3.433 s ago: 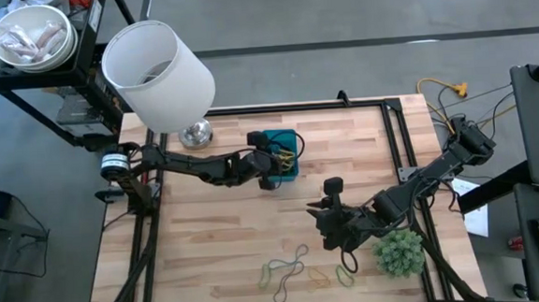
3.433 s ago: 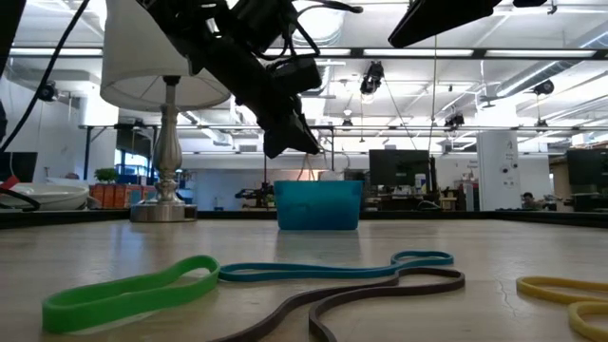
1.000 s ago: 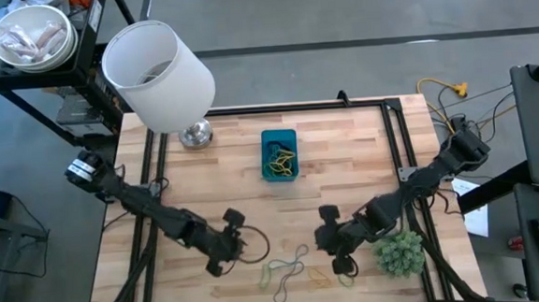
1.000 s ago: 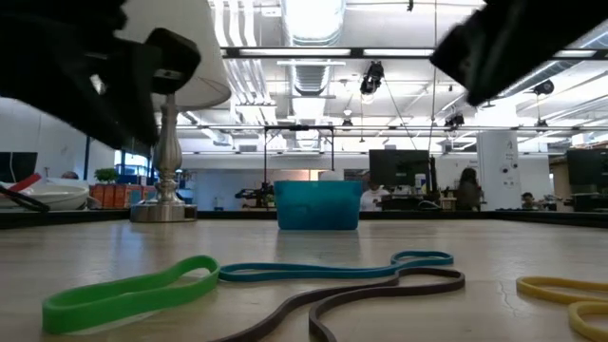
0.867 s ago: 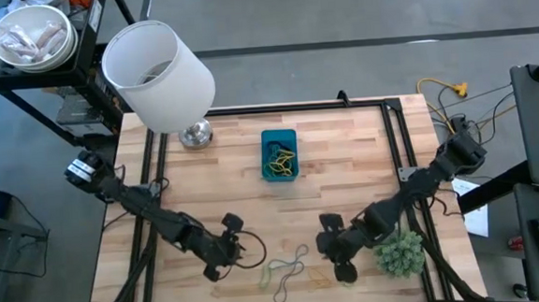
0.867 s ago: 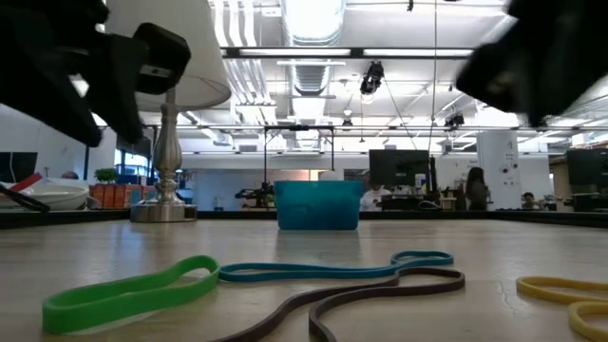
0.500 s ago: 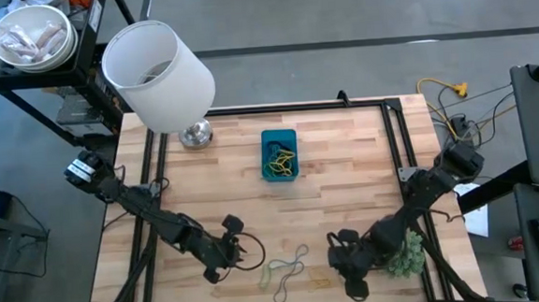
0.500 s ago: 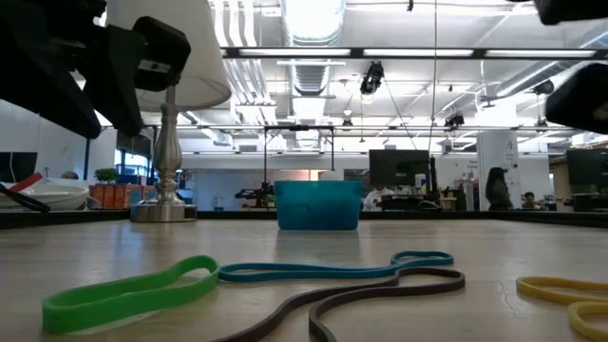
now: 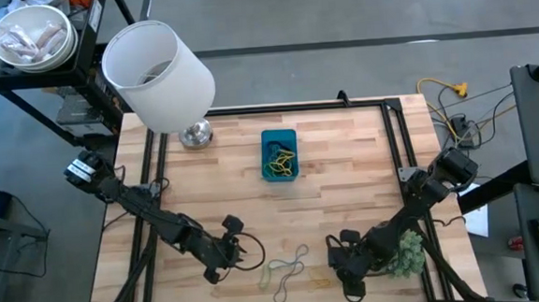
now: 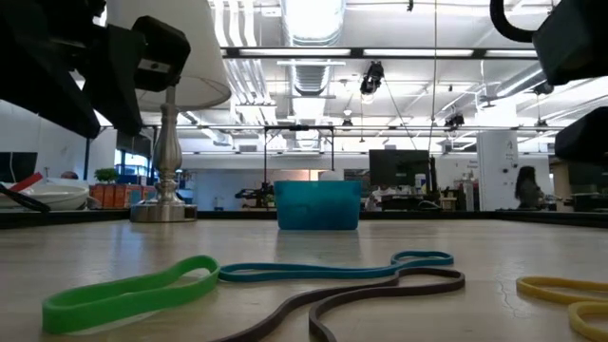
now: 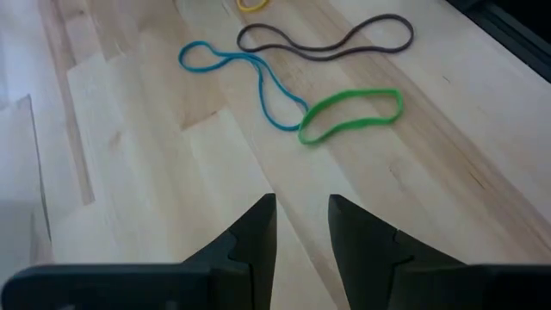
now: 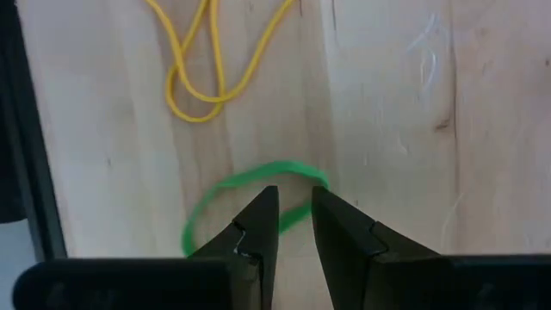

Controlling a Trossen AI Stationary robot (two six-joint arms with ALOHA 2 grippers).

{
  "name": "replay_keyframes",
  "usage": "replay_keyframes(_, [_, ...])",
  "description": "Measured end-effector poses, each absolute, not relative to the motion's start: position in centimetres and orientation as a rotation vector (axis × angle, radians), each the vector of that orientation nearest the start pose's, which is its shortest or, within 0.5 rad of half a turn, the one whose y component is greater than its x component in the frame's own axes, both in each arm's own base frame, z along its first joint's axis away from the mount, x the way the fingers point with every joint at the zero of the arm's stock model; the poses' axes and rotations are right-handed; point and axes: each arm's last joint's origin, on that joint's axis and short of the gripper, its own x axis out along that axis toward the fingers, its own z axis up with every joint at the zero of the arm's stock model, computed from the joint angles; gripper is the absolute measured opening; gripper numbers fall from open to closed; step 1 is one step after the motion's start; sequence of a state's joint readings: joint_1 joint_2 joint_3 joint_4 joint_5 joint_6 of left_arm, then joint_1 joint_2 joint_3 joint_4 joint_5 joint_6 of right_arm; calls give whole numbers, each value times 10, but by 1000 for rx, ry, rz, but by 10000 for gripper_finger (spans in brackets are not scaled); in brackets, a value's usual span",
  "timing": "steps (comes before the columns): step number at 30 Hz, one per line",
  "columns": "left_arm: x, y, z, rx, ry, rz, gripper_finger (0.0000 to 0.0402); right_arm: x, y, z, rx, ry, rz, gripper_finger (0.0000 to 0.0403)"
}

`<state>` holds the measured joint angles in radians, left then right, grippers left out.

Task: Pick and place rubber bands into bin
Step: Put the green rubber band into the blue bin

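Right wrist view: the right gripper [image 12: 294,226], jaws a narrow gap apart and holding nothing, hangs over a small green rubber band [image 12: 225,200] beside a yellow one [image 12: 207,65]; best to straddle the band's near edge, then pinch. The left gripper [image 11: 300,226], also slightly parted and empty, sits short of green [image 11: 351,114], blue [image 11: 244,71] and brown bands [image 11: 325,39]. Pale butcher-block table [image 9: 347,184] carries the blue bin [image 9: 279,154], well apart; lamp [image 9: 160,75] at a far corner, workshop behind.
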<state>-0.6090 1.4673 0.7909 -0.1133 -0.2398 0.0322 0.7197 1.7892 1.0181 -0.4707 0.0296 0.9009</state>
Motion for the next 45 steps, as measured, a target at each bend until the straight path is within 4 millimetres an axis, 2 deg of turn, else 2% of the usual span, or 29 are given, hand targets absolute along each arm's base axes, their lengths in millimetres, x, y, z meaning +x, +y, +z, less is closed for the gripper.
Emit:
replay_keyframes(16, [240,-159,189,359,723,-362,92,246,213,137,269,1294,-17,68])
replay_keyframes(26, [240,-159,189,361,724,-362,92,250,222,152,231,1286,27,68])
replay_keyframes(32, [240,-159,189,361,726,-362,92,246,215,148,157,1284,-59,68])
replay_keyframes(45, [239,-159,188,362,727,-362,92,246,215,144,175,1260,-47,68])
